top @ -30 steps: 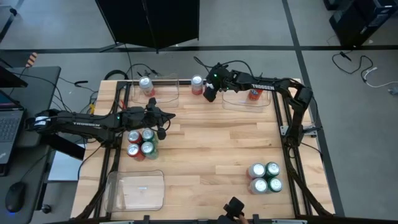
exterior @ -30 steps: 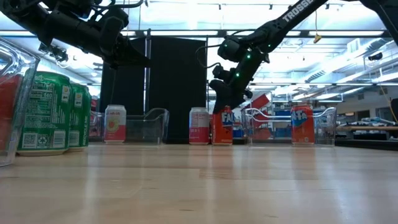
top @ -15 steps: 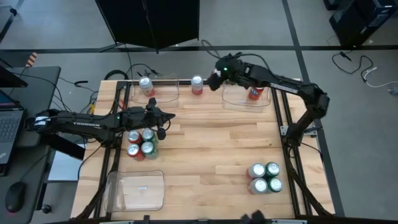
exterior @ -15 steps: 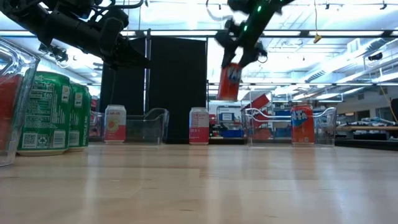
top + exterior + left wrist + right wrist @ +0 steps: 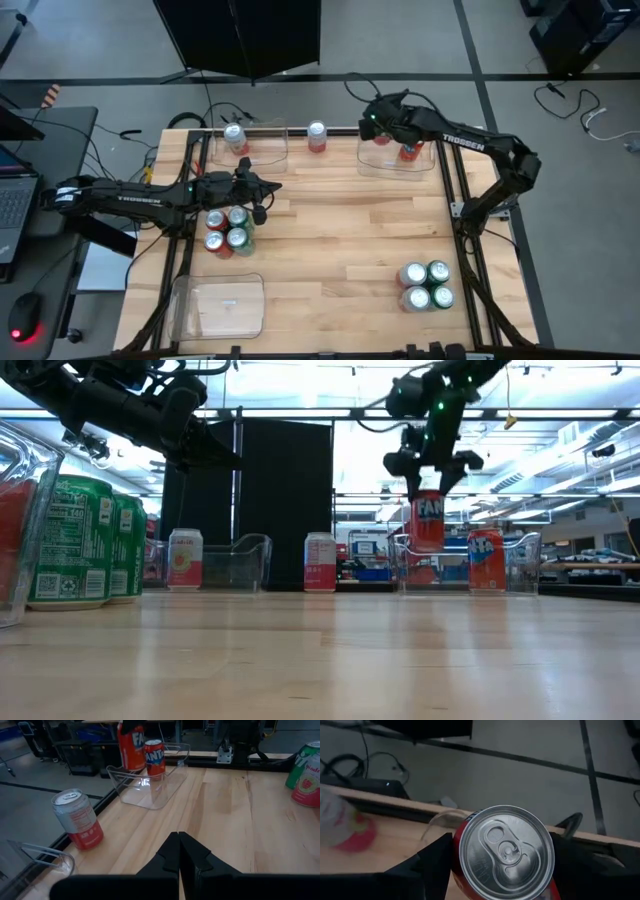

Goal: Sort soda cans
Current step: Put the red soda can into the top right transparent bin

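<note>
Now the right tool [image 5: 428, 488] has carried its red can [image 5: 427, 520] over the tray [image 5: 372, 163].

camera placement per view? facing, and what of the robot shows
High: overhead, straight down; both arms, left gripper, right gripper.
Low: table height, level across; both arms overhead, held red can.
Left wrist: forward over shut fingers toward clear tray.
Right wrist: down onto the held can's top, own fingers.
Shared: all show that can.

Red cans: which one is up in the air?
The red can gripped by the right tool, hanging above the clear tray. The other red can stands inside that tray.
</note>
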